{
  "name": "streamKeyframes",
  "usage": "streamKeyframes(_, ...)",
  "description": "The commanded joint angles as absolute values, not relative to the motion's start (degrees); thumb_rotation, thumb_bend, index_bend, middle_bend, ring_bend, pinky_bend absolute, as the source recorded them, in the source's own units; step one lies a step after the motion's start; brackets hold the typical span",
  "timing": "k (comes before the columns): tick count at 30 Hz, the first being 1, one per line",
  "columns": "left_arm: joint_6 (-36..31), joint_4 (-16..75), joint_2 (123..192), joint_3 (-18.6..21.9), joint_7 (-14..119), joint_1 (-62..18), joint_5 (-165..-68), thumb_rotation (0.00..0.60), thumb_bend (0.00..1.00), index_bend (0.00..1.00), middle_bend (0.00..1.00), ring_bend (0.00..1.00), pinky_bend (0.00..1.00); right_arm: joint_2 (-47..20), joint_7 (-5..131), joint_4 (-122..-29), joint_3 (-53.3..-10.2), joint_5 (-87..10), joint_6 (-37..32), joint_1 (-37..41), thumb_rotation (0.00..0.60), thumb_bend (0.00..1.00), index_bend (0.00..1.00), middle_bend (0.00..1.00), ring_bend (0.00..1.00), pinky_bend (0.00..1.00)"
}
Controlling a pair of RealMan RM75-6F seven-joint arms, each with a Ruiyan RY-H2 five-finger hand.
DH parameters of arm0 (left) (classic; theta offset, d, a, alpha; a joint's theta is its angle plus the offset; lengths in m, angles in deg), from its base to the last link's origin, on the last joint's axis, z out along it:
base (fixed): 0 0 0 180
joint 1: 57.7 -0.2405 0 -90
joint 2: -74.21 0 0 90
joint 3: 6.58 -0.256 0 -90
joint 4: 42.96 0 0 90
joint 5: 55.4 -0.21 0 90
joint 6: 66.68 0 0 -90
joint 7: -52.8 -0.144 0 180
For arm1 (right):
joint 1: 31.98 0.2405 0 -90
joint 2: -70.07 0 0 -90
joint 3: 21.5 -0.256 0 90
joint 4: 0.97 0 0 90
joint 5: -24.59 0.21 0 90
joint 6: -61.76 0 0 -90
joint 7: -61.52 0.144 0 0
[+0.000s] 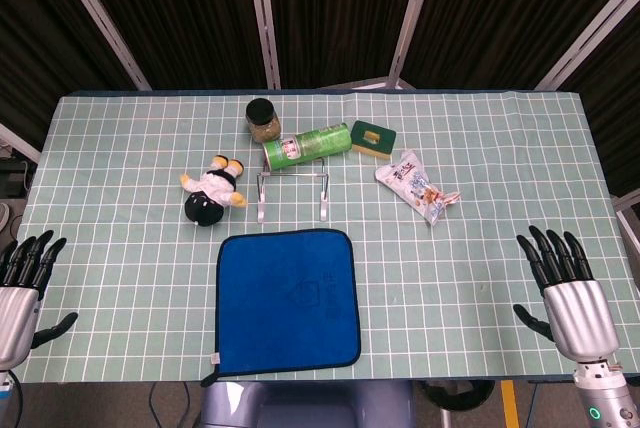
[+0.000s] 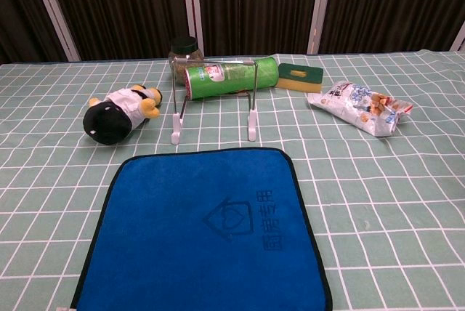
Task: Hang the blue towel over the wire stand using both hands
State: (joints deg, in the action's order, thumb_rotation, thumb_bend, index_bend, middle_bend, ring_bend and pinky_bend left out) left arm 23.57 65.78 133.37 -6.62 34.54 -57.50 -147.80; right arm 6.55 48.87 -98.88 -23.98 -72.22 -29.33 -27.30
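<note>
Head view has both hands' fingers spread, holding nothing: left hand (image 1: 22, 293) and right hand (image 1: 568, 293) sit at the table (image 1: 500, 158) edges. Blue towel (image 1: 287, 298) lies flat before the wire stand (image 1: 292, 193); green can (image 1: 307, 145) and plush doll (image 1: 212, 191) crowd it.

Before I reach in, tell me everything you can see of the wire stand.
The wire stand is a thin, metallic-looking wire frame standing upright on the table, just beyond the blue towel's far edge and apart from it. Two legs end in white feet toward the towel; a top bar joins them. The green can lies on its side just behind it; whether they touch is unclear. Nothing hangs on it.
</note>
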Motion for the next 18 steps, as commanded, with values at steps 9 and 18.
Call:
streamKeyframes(9, 23.0, 66.0, 133.7, -6.3, 33.6, -57.0, -147.6, 0.600, 0.00, 0.00, 0.00, 0.00, 0.00, 4.6, 54.0, -95.8, -23.4, -76.9, -22.2, -21.4, 0.600, 0.00, 0.00, 0.00, 0.00, 0.00)
streamKeyframes(18, 19.6, 66.0, 135.7, -4.8, 29.5, -55.0, -143.9, 0.600, 0.00, 0.00, 0.00, 0.00, 0.00, -3.7, 57.9, -85.0, -24.5, -85.0, -8.2, -6.1, 0.600, 0.00, 0.00, 0.00, 0.00, 0.00)
